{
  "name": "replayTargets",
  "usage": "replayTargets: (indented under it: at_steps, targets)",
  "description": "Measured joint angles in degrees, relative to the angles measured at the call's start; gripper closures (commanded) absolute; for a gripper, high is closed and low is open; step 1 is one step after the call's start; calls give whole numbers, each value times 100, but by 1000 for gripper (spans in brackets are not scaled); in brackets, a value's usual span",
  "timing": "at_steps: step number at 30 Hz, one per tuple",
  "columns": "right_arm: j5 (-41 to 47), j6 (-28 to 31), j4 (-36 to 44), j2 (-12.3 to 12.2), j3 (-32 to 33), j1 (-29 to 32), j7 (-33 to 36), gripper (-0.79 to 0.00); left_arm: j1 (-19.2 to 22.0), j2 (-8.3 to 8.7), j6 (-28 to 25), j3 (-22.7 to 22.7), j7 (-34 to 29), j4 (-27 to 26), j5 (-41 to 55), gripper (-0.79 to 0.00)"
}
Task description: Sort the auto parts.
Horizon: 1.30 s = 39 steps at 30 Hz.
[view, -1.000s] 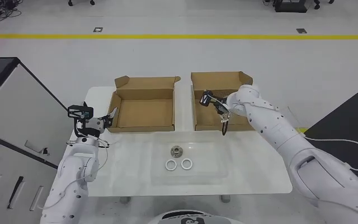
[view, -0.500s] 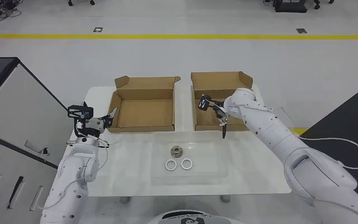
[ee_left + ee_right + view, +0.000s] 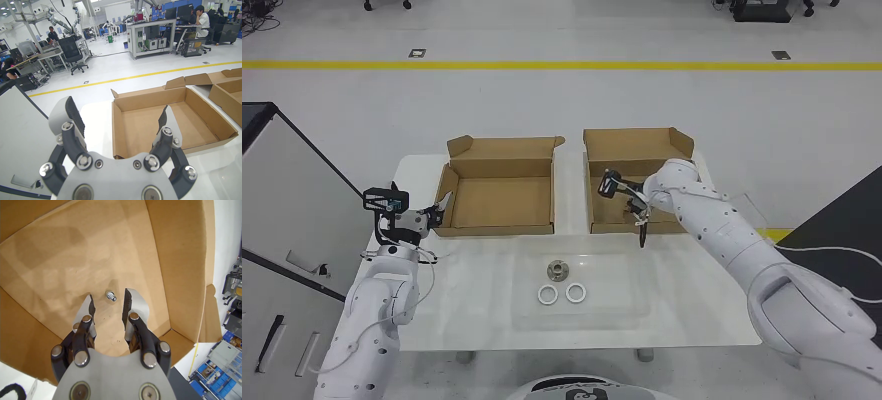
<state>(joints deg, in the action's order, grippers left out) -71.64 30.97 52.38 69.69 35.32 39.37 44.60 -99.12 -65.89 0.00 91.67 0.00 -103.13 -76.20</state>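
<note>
Hanging over the right box, my right end effector has its fingers spread, with a small bolt lying loose on the cardboard floor just below them, so I judge that part sorted. My left end effector, also spread, sits beside the left box, handy for the hub and rings on the bench.
</note>
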Motion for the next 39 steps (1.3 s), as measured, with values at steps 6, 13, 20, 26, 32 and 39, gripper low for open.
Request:
replayTargets:
  at_steps: [6, 13, 20, 26, 32, 39]
  targets:
    - [-10, 3, 106, -46, 184, 24, -150, -785, 0, 0, 0, 0, 0, 0, 0, -785]
    - [97, -158, 578, -213, 674, 169, -301, -785, 0, 0, 0, 0, 0, 0, 0, -785]
    - [416, -208, 1758, -542, 1620, 684, -443, -785, 0, 0, 0, 0, 0, 0, 0, -785]
    - [1221, 41, 3115, -851, 2749, 1490, -373, -785, 0, 0, 0, 0, 0, 0, 0, -785]
    - [2631, 498, 4125, -1088, 3900, 2347, -172, -785, 0, 0, 0, 0, 0, 0, 0, -785]
    - [4796, 1050, 4527, -1310, 5099, 3184, 270, -785, 0, 0, 0, 0, 0, 0, 0, -785]
